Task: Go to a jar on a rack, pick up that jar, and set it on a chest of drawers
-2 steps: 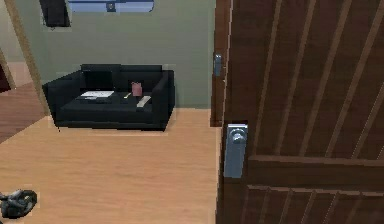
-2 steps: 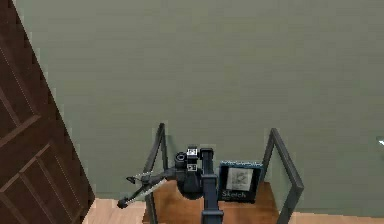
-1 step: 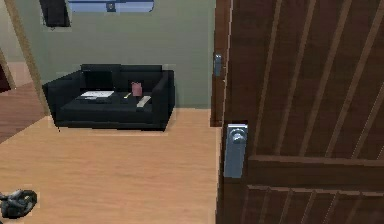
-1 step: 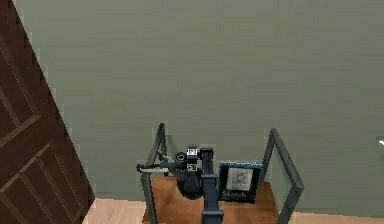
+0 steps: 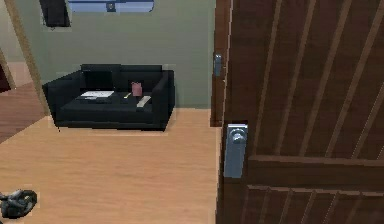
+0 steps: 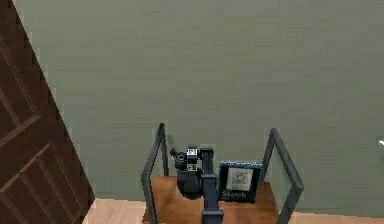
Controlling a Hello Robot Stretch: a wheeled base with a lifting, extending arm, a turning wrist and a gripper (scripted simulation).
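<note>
On the arm side view, a dark rounded lump (image 6: 188, 182) sits low in the frame, just left of centre, on the wooden shelf of the rack (image 6: 162, 198). From its place I judge it to be the jar, though the shape is too small for me to be sure. The gripper (image 6: 183, 160) shows just above the lump in the frame and overlaps it, with the arm (image 6: 209, 192) rising from the bottom edge on the lump's right. I cannot tell whether the fingers are over it, beside it or touching it. I also cannot tell how the fingers are set or whether they hold anything, since the lump lies right behind them on the shelf. It looks about as tall as it is wide, so I won't call a long axis.

Right of the arm a teal framed card (image 6: 240, 180) stands on the same shelf. Its light print reads "Sketch", and I see no label on the lump.

On the forward view, a brown door (image 5: 300, 90) takes the right half and a dark sofa (image 5: 110, 98) sits at upper left.
</note>
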